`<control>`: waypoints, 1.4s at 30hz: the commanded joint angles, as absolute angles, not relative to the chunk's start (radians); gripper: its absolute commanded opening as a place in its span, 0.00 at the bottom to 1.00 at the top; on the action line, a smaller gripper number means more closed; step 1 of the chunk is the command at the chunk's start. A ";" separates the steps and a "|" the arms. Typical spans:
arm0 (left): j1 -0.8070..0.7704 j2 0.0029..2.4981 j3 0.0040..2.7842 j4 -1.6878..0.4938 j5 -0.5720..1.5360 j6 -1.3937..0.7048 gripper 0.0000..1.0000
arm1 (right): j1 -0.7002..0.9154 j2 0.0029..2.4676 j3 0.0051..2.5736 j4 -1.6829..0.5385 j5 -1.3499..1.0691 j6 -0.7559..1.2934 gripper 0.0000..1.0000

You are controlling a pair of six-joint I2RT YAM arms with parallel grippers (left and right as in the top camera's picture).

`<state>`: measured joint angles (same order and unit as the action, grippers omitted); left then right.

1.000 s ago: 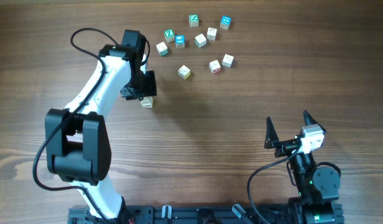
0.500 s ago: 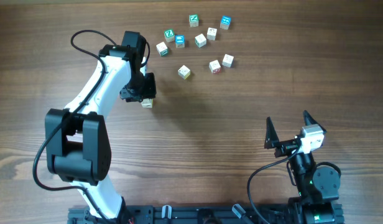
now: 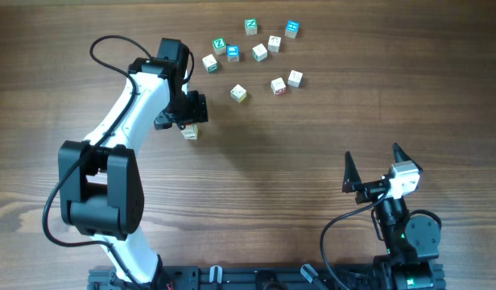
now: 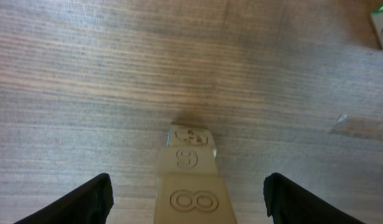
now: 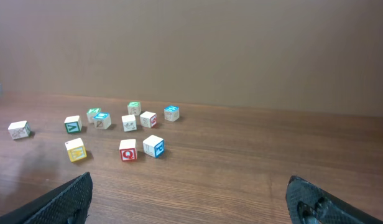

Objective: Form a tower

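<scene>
Within the last second the jaws of the left gripper [image 4: 187, 198] were spread from a partly closed stance to a wide one, and its fingers [image 4: 86, 200] were seen in the wrist view standing well clear on either side of the tower [image 4: 185, 158], with bare wood showing in both gaps. Nothing was held by it any longer. The tower was left upright on the table [image 3: 312, 121], left of the middle and directly under that gripper, with the cube marked 8 uppermost and at least two more cubes visible beneath it; the full count could not be told. It was set near, but apart from, the loose cubes [image 3: 256, 52] scattered farther back. The change was judged to be a release: one more cube had been placed and left to stand alone. The right gripper [image 3: 375, 165] was parked wide open and empty.
</scene>
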<state>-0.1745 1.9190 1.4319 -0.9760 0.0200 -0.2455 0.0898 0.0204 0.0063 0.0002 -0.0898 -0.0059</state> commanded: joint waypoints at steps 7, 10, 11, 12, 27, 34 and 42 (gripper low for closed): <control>-0.167 1.934 1.437 -0.870 -0.038 -0.240 0.77 | 0.086 0.016 0.005 0.006 -0.106 -0.020 1.00; -0.149 1.934 1.441 -0.789 -0.043 -0.241 0.83 | 0.086 0.016 0.005 0.006 -0.105 -0.020 1.00; -0.139 1.934 1.441 -0.760 -0.043 -0.245 0.88 | 0.086 0.016 0.005 0.006 -0.105 -0.020 1.00; -0.131 1.934 1.441 -0.738 -0.043 -0.244 1.00 | 0.086 0.016 0.005 0.006 -0.105 -0.020 1.00; -0.109 1.934 1.441 -0.721 -0.043 -0.244 1.00 | 0.086 0.016 0.005 0.006 -0.105 -0.020 1.00; -0.109 1.934 1.441 -0.721 -0.043 -0.244 1.00 | 0.087 0.016 0.005 0.006 -0.105 -0.020 1.00; -0.109 1.934 1.441 -0.721 -0.043 -0.244 1.00 | 0.087 0.016 0.005 0.006 -0.106 -0.020 1.00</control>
